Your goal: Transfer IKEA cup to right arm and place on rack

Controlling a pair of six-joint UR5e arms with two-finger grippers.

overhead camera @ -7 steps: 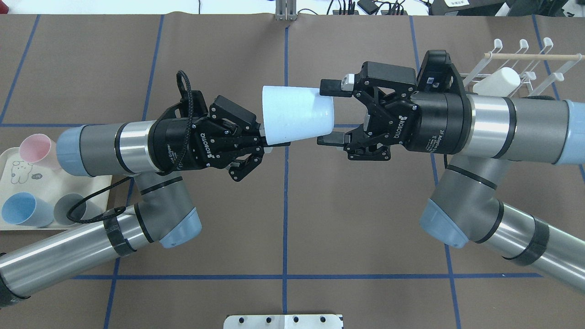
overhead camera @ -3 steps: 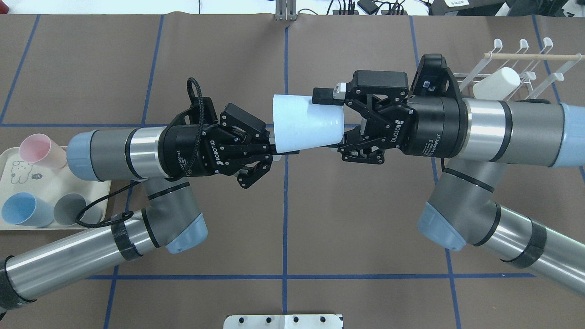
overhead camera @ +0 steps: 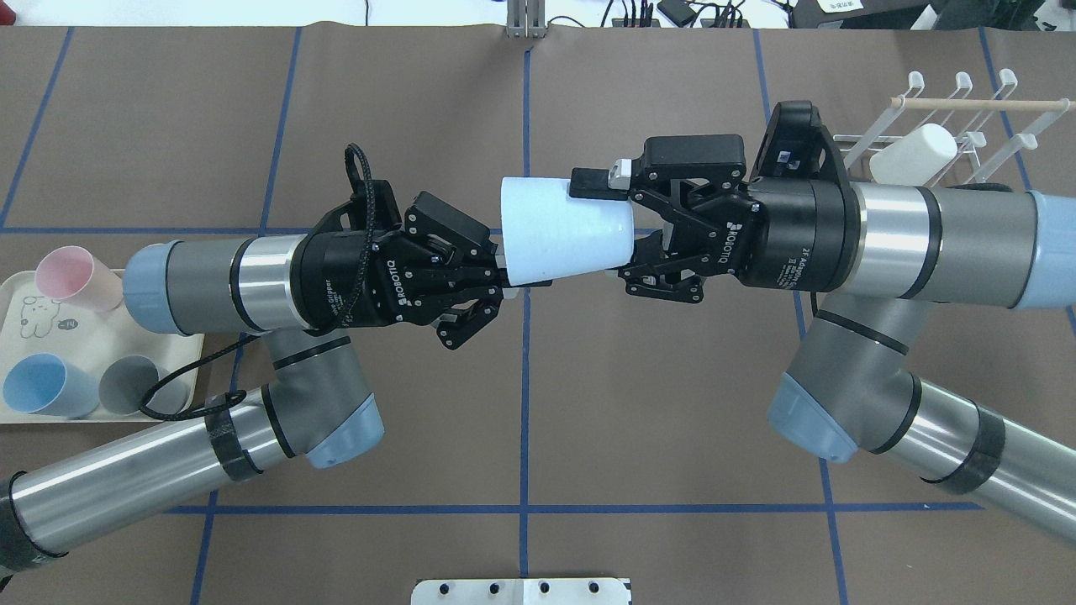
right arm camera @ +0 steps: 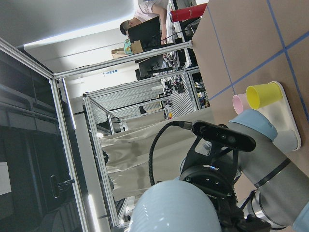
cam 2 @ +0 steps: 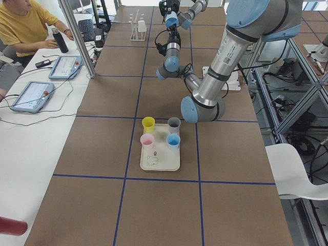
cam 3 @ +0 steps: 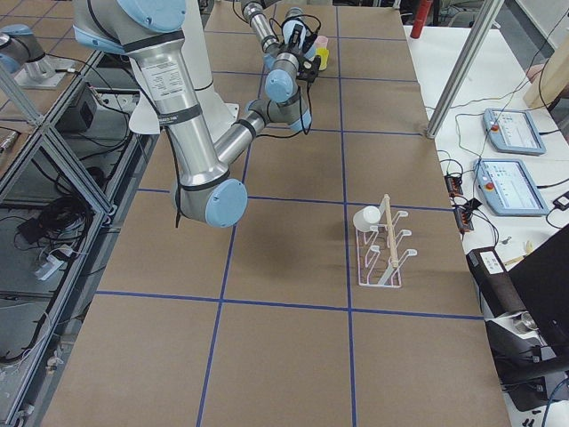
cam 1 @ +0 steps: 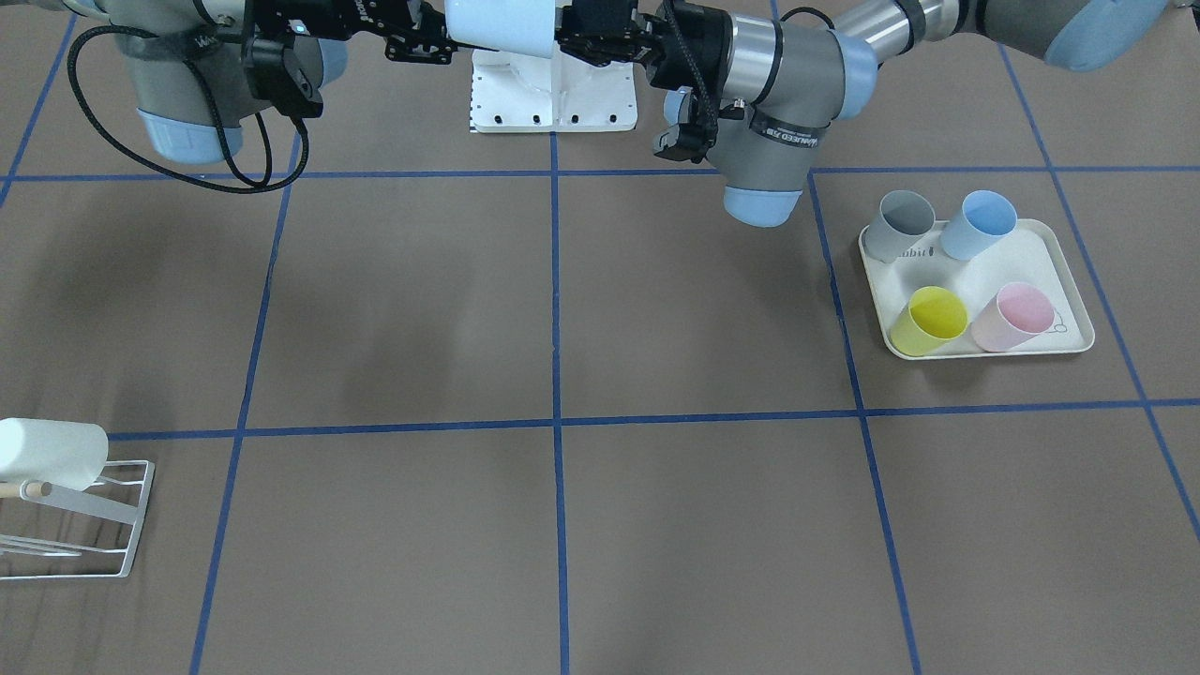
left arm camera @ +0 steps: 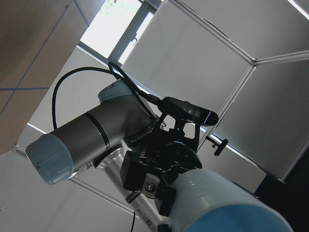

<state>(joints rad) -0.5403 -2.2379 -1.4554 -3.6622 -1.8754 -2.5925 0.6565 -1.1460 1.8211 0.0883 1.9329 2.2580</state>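
Jaws, left gripper (overhead camera: pixel 504 281): mine, pinched shut on the rim wall of the IKEA cup (overhead camera: pixel 551 231), at the side of the mouth nearest my base. Jaws, right gripper (overhead camera: pixel 601 227): mine, one finger laid along the cup's far flank and the other against its near flank by the base, still closing on the cup. Item, IKEA cup: pale blue, held in the air over the table's centre line between both wrists. Its long axis lies level, along the line from one gripper to the other, with the wide mouth toward my left and the narrow base toward my right. Item, rack (overhead camera: pixel 967 102): far right of the table, beyond my right wrist, so the right arm is much the nearer. It carries one white cup (overhead camera: pixel 912 154) on a prong; the other prongs show bare. Item, tray (cam 1: pixel 1064 281): on my left, holding four cups standing apart: grey cup (cam 1: pixel 902 225), blue cup (cam 1: pixel 978 223), yellow cup (cam 1: pixel 928 321), pink cup (cam 1: pixel 1012 319). Judgement: next the left pinch releases, and the mouth must then turn to meet a free prong.
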